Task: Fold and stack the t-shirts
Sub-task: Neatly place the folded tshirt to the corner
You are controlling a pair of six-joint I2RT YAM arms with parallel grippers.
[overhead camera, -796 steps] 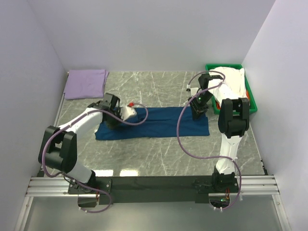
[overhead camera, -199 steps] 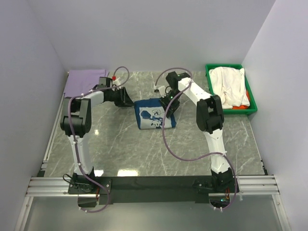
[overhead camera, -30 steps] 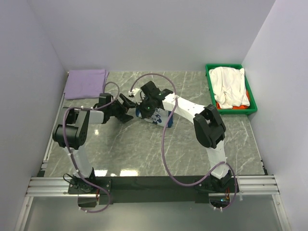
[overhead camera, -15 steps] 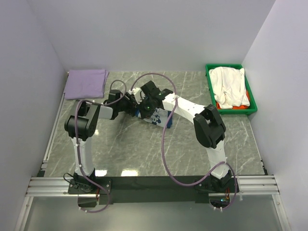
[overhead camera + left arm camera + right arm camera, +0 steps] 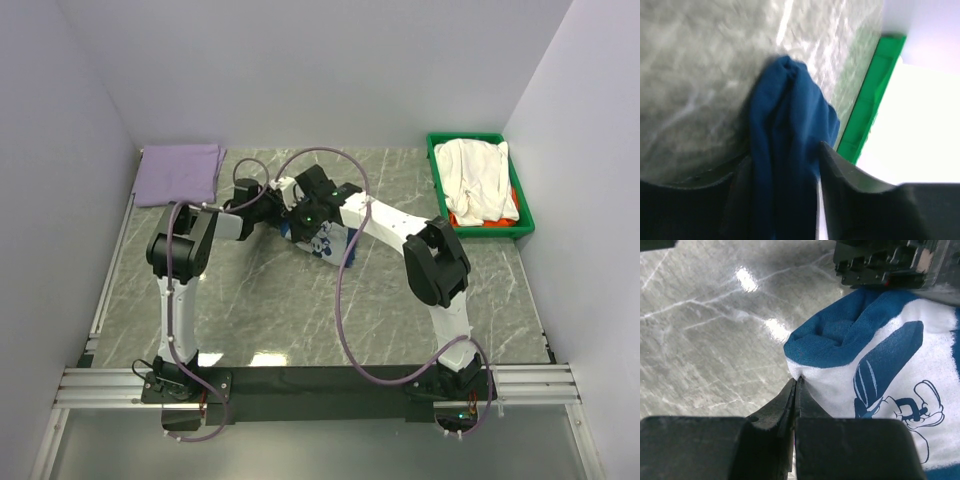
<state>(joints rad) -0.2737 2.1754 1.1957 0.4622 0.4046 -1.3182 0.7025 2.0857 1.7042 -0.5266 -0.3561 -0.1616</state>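
Note:
The navy blue t-shirt [image 5: 328, 240] with its white print lies folded small at the table's middle. My right gripper [image 5: 306, 226] is shut on its left edge; in the right wrist view the jaws [image 5: 796, 381] pinch the white printed layer of the shirt [image 5: 875, 360]. My left gripper [image 5: 272, 221] is at the same edge from the left. In the left wrist view it [image 5: 785, 156] is open, with a bunched fold of the navy cloth [image 5: 785, 130] between its fingers. The pale lavender t-shirt [image 5: 180, 173] lies folded at the back left. The white t-shirt [image 5: 478, 178] lies over the orange-red one [image 5: 462, 217].
The green plastic bin [image 5: 524, 212] stands at the back right against the wall and holds the white and orange-red shirts; its rim shows in the left wrist view [image 5: 875, 95]. Both arms and their cables cross the middle of the marble table [image 5: 300, 310]. Walls close in on three sides.
My left gripper has moved right across the table to the navy shirt's left edge, and the cloth now sits between its fingers. My right gripper has closed on the shirt.

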